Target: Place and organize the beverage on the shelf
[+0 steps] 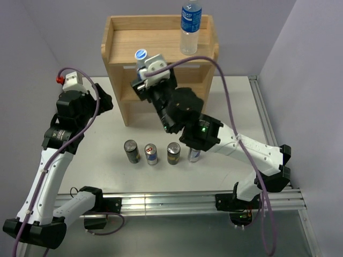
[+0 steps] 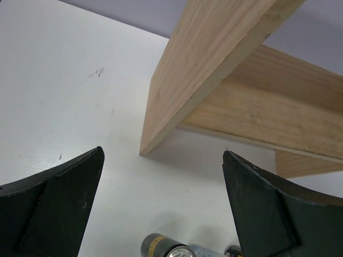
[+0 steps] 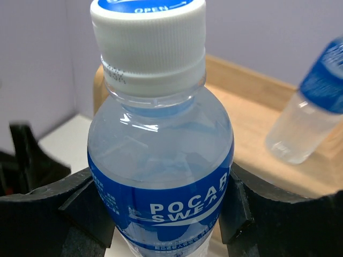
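Observation:
The light wooden shelf [image 1: 126, 37] stands at the back of the table. One clear bottle with a blue label [image 1: 190, 24] stands upright on its top board, and shows too in the right wrist view [image 3: 308, 110]. My right gripper [image 3: 161, 179] is shut on a second blue-labelled bottle [image 3: 161, 160] with a white cap [image 1: 141, 54], held upright in front of the shelf's top left part. Several cans [image 1: 151, 154] stand in a row on the table. My left gripper [image 2: 163, 155] is open with nothing in it, near the shelf's left side panel [image 2: 187, 80].
The right arm's forearm [image 1: 214, 136] reaches over the right end of the can row and partly hides one can [image 1: 194, 155]. A metal rail [image 1: 171, 201] runs along the near edge of the table. Purple walls close in the back and the right.

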Robot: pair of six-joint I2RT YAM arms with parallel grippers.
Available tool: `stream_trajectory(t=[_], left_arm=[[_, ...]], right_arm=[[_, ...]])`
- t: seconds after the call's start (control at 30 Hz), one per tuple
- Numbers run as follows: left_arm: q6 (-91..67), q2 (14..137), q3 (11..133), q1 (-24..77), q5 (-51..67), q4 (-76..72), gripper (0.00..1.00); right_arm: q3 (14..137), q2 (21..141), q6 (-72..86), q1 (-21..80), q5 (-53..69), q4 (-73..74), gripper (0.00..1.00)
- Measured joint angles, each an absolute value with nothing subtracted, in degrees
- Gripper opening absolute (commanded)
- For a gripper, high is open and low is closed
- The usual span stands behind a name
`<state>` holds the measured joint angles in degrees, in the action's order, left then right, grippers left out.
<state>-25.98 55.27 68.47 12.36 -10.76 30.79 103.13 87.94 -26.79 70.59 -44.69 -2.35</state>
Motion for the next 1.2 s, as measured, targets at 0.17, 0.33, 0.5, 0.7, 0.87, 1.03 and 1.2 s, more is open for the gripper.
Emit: stream_trajectory(t=[0.17, 0.33, 0.5, 0.7, 0.87, 1.03, 1.2], left_arm=[[-25.26, 55.33, 66.15, 12.34, -10.92, 27.11, 0.99], [-24.64, 56.49, 64.97, 11.27, -10.33, 25.3, 0.99], [-24.64, 56.62, 62.13, 7.92, -7.57, 23.7, 0.98], [-24.6, 56.49, 60.14, 5.37, -6.39, 23.33, 0.98], [-24.47, 55.72, 58.72, 5.37, -6.33, 23.18, 0.98], [-24.45, 55.75, 58.5, 5.37, -6.28, 23.16, 0.98], [-24.43, 55.75, 58.5, 5.37, -6.28, 23.16, 0.98]], right_arm=[[114.08, 89.62, -27.18, 66.61, -43.97, 1.52, 0.0], [127.92, 95.96, -25.17, 60.99, -42.04, 8.86, 0.0], [134.19, 100.73, -23.31, 57.52, -40.01, 13.69, 0.0], [138.78, 106.17, -21.3, 54.96, -36.56, 17.28, 0.0], [140.22, 108.29, -19.88, 51.9, -33.93, 18.85, 0.0], [142.58, 108.77, -18.83, 48.75, -32.73, 18.98, 0.0], [144.33, 108.95, -17.82, 46.35, -32.25, 18.96, 0.0]])
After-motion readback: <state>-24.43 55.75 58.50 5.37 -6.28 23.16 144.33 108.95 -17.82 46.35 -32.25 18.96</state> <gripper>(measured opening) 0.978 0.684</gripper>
